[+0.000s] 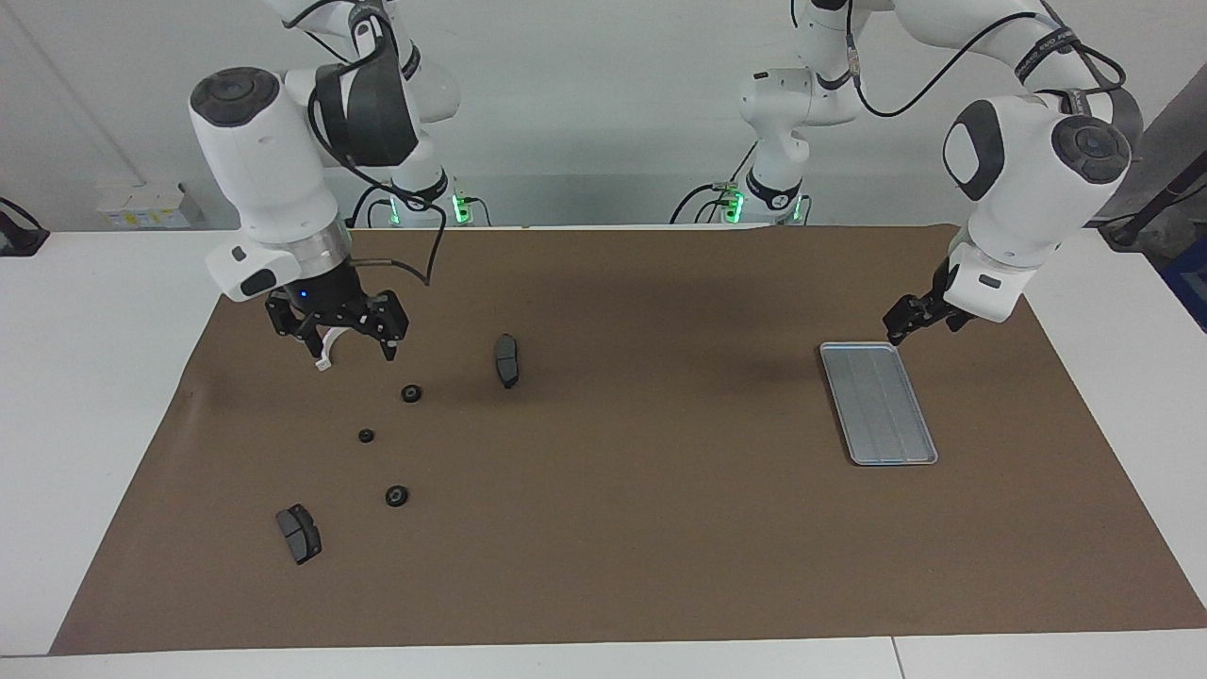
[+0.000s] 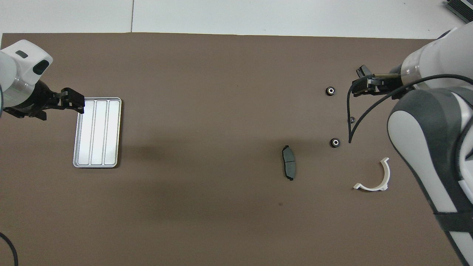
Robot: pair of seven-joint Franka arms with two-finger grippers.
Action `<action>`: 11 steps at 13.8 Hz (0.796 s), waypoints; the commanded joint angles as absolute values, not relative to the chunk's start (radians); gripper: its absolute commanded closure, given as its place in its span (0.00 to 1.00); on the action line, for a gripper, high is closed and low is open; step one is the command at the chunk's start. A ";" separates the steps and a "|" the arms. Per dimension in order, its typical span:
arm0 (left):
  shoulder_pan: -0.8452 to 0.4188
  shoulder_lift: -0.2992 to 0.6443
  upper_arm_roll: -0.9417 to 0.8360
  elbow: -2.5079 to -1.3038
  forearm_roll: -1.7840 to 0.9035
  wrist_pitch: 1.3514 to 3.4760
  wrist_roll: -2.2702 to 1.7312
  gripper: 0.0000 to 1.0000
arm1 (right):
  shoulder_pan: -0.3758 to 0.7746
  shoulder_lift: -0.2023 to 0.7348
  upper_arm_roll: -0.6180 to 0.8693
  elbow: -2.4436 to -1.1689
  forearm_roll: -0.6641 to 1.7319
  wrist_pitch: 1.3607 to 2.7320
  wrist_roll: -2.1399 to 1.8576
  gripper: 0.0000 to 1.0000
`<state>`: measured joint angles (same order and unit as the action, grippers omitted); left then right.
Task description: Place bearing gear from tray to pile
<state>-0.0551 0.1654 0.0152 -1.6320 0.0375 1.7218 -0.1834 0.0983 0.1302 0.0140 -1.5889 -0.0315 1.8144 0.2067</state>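
Three bearing gears (image 1: 397,496) lay among pile parts; right gripper (image 1: 347,345) hung over gears, fingers wide, empty. Left gripper (image 1: 899,330) waited by tray (image 1: 878,403), fingers apart, empty.

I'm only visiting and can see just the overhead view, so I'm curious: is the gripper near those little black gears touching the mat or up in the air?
Observer: Up in the air. The facing view shows the right gripper hanging clear above the mat, touching nothing.
Visitor: Is it carrying anything?
Observer: No. From the front, its fingers stand apart and it holds nothing.
Visitor: I count one dark brake pad. Are there more?
Observer: Yes. A second brake pad lies at the right arm's end of the table, farther from the robots than the farthest gear. The right arm hides it from your view.
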 commanded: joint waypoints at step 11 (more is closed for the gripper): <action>-0.049 0.137 0.009 -1.671 0.057 1.746 -0.192 0.00 | 0.078 -0.012 0.009 -1.620 -0.021 1.615 0.149 0.00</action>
